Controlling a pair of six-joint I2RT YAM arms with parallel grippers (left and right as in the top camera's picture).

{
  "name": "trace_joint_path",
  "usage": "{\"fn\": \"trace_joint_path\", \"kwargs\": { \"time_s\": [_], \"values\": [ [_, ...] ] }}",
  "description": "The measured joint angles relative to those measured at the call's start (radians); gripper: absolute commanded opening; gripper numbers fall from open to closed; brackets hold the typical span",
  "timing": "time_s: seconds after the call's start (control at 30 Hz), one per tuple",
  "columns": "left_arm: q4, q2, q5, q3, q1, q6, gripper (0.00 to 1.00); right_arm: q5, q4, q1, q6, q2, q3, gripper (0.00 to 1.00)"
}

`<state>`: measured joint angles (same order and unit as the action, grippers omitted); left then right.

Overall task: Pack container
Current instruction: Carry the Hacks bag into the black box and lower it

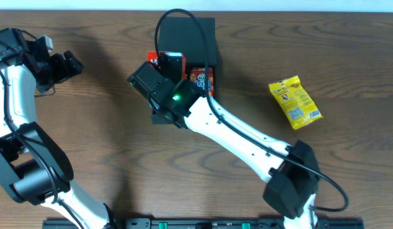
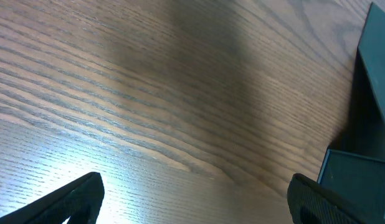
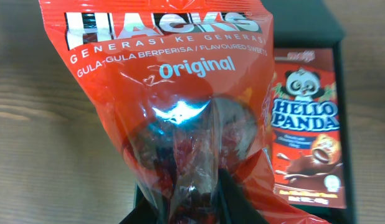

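Observation:
The container, a dark grey-green box with its flap lid open, lies at the back middle of the table. A red Hello Panda packet lies inside it, also seen in the right wrist view. My right gripper is shut on the bottom of a red Hacks sweets bag and holds it over the box's left part. Its fingers are mostly hidden by the bag. My left gripper is open and empty at the far left, over bare wood. A dark box edge shows at its right.
A yellow snack packet lies on the wooden table to the right of the container. My right arm stretches diagonally from the front right to the box.

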<state>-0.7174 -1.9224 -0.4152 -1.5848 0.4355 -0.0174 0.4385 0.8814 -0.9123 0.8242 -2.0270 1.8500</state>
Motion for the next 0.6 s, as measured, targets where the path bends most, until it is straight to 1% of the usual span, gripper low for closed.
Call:
{"fn": "trace_joint_path", "kwargs": {
  "time_s": [0.2, 0.43, 0.6],
  "values": [
    [-0.001, 0.000, 0.000, 0.000, 0.000, 0.011, 0.95, -0.016, -0.038, 0.000, 0.019, -0.086, 0.000, 0.02],
    [-0.008, 0.000, -0.006, 0.000, 0.000, 0.011, 0.95, -0.021, -0.037, 0.000, 0.025, -0.114, 0.000, 0.01],
    [-0.015, 0.000, -0.112, 0.000, 0.000, -0.063, 0.95, -0.021, -0.037, 0.003, 0.027, -0.114, 0.000, 0.02]
  ]
}}
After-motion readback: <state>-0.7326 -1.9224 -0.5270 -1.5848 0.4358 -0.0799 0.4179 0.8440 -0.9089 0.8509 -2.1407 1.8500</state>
